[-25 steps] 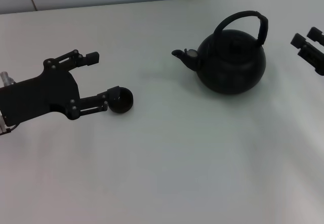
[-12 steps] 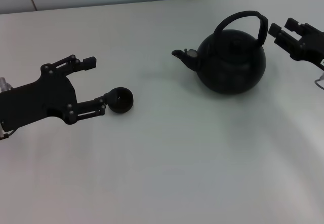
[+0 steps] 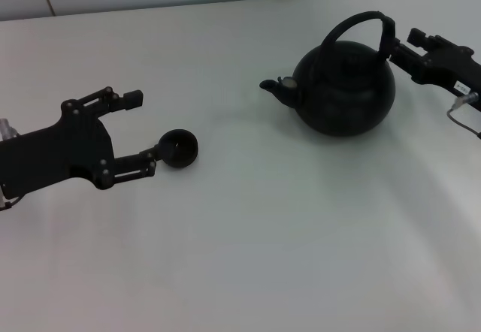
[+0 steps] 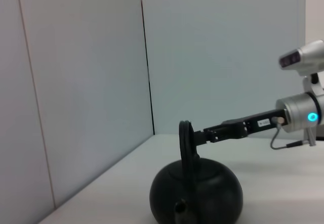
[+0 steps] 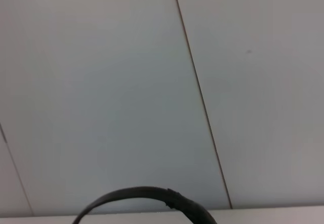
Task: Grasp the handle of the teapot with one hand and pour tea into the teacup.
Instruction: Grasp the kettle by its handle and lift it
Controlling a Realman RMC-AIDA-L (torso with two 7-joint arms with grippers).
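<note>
Teapot: the large round glossy black teapot [image 3: 344, 87] stands upright on the white table [image 3: 285, 242], toward the robot's right, its short spout [image 3: 272, 87] pointing toward the cup, which suits a pour by tilting that way.
Handle: the tall black arched bail handle [image 3: 359, 25] loops over the lid; it stands up, so it can be taken from the side.
Right hand: the right hand [image 3: 402, 50] reaches in level from the far right and meets the handle's right end near its top; the left wrist view shows it touching the band, but whether its fingers are spread or pinching cannot be told.
Teacup: the tiny round black handleless teacup [image 3: 179, 149] sits on the table, well apart from the teapot, mouth up.
Left hand: the left hand [image 3: 144, 131] hovers well above the table with fingers spread wide, its lower fingertip appearing just beside the teacup in the head view, probably to steady it for pouring; contact cannot be confirmed.
Tea: none visible; the cup's inside looks dark.
Stage: judged to be the grasp of the handle, pour not yet begun.
Writing: no brand or lettering can be read; a small white label on the right arm is too small to make out.
</note>
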